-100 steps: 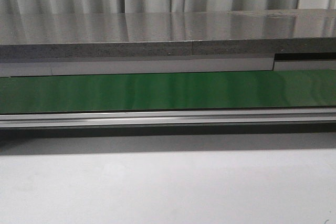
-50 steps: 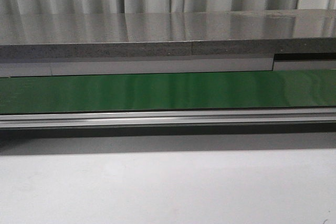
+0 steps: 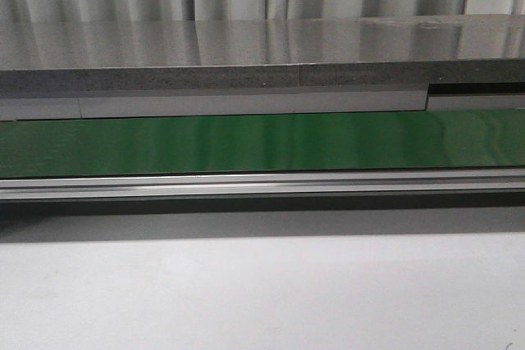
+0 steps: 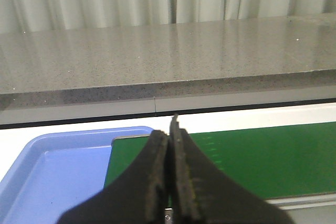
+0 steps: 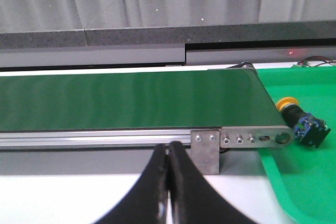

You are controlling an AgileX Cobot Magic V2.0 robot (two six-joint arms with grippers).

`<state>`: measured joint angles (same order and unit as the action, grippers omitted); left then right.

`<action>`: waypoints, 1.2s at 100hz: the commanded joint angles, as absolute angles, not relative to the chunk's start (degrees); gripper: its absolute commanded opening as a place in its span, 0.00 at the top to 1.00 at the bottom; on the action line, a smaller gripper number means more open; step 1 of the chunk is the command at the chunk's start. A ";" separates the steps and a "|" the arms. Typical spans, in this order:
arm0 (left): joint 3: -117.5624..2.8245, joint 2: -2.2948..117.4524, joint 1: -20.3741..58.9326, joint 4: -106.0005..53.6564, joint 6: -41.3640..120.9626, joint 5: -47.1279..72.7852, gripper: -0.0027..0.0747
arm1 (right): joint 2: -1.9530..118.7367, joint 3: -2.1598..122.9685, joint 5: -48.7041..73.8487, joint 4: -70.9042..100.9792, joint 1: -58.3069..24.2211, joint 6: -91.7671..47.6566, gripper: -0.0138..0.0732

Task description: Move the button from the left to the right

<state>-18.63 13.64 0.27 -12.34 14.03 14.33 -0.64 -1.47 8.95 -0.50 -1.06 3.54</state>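
The button [image 5: 302,121] lies on its side in the green tray [image 5: 310,182], just past the belt's end, its yellow collar toward the belt. It shows only in the right wrist view. My right gripper [image 5: 168,148] is shut and empty, in front of the conveyor's metal rail, well to the side of the button. My left gripper [image 4: 169,129] is shut and empty, over the other end of the green belt [image 4: 252,156], beside a blue tray [image 4: 58,177]. No gripper shows in the front view.
The green conveyor belt [image 3: 262,143] runs across the table with an aluminium rail [image 3: 262,184] along its near side. A grey stone shelf [image 3: 246,55] stands behind it. White tabletop [image 3: 262,293] lies in front. A metal bracket [image 5: 206,150] sits at the belt's end.
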 commanded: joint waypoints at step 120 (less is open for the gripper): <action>-20.12 14.28 0.65 -12.98 13.99 9.53 0.99 | -1.56 -0.71 1.84 0.00 -0.87 3.56 0.92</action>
